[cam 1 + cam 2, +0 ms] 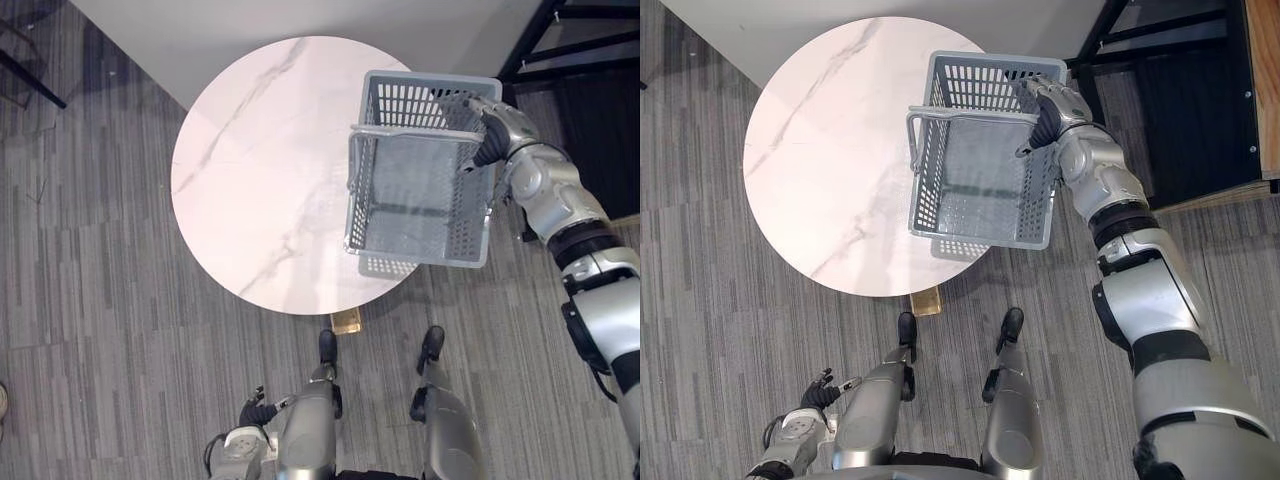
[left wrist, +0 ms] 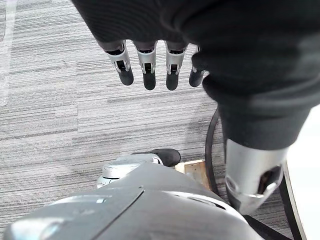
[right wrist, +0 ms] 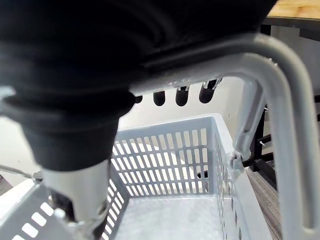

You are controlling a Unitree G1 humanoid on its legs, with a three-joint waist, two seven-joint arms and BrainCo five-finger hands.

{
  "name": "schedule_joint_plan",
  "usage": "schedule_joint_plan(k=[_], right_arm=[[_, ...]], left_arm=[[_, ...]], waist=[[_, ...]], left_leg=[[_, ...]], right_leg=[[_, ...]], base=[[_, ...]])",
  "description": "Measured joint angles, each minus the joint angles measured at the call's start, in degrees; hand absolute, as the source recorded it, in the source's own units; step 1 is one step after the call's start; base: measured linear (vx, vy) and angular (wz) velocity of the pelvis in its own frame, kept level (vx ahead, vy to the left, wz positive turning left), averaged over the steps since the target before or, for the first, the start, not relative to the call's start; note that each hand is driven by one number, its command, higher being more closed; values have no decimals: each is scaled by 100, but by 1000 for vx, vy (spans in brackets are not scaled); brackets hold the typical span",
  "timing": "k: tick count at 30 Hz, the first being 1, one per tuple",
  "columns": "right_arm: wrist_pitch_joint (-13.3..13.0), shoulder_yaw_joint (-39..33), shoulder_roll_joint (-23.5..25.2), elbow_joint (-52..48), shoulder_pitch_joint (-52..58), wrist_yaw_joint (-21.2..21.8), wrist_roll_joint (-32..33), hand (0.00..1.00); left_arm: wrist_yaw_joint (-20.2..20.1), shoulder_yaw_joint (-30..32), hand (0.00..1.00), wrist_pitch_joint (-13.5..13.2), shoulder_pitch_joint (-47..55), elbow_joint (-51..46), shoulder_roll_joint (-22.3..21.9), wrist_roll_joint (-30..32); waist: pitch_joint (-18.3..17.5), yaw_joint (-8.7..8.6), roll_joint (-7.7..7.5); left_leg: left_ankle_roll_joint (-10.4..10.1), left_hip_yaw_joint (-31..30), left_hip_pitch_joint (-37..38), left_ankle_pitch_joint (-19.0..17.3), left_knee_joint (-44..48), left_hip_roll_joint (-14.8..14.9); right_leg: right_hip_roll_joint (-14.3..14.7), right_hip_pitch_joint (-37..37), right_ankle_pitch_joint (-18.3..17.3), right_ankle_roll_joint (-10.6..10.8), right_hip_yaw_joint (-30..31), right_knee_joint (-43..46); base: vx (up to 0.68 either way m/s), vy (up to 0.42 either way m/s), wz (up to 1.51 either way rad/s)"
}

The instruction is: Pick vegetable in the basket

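One grey basket (image 1: 420, 225) rests on the table, the right hand (image 1: 486, 118) still open at its handle (image 1: 410, 129).

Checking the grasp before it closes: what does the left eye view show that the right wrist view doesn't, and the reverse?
Left eye view: the round white table and the left hand hanging low. Right wrist view: close up, fingers of the right hand still open at the handle. Both: the grey basket, no vegetable visible inside, and that right hand.
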Motion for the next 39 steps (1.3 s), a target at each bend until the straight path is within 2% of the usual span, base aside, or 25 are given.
schedule_joint_plan(k=[1, 11, 22, 26, 32, 37, 39], right_arm=[[0, 1, 0, 5, 0, 0, 0, 100], [-14, -46, -17, 348, -258, -276, -3, 100], [-22, -60, -27, 432, -190, -345, -185, 100], [-22, -36, -32, 354, -6, -341, -220, 100], [-13, 265, -70, -451, 620, -125, -222, 100], [-23, 553, -74, -1395, 1362, 213, -219, 100], [-94, 706, -79, -1796, 1588, 349, -216, 100]], left_arm=[[2, -1, 0, 0, 0, 0, 0, 0], [70, -175, 0, -9, -83, 0, 2, -9], [84, -224, 0, -7, -92, -1, 8, -5], [82, -234, 0, 35, -121, -2, 1, 10], [62, -215, 0, 140, -128, 2, -4, 64], [-46, 21, 0, 220, -97, 101, -41, 305], [-105, 146, 0, 258, -42, 109, -39, 356]], waist=[[0, 0, 1], [51, -7, 105], [49, 2, 117], [42, 87, 129], [25, 99, 122], [-240, -5, 45], [-429, -50, -34]], left_leg=[[0, -3, -4, 1, 0, 0], [-6, -144, -182, 88, -3, -9], [-10, -181, -179, 125, -13, -10], [-10, -107, -27, 125, -19, -10], [-10, 27, 284, 125, -107, 4], [-14, 143, 546, 127, -222, 58], [-14, 206, 647, 127, -276, 77]], right_leg=[[0, -2, 0, 0, -2, 0], [-6, -101, 9, -12, -99, 0], [-7, -89, 9, -12, -135, 19], [-7, 6, 9, -12, -55, 29], [11, 193, 9, -11, 65, 33], [76, 357, 10, -10, 159, -10], [110, 425, 33, -15, 209, -77]], base=[[0, 0, 0], [-2, 5, 6], [2, 0, 1], [10, 3, -9], [-4, 5, -10], [19, -5, -12], [31, -8, -14]])
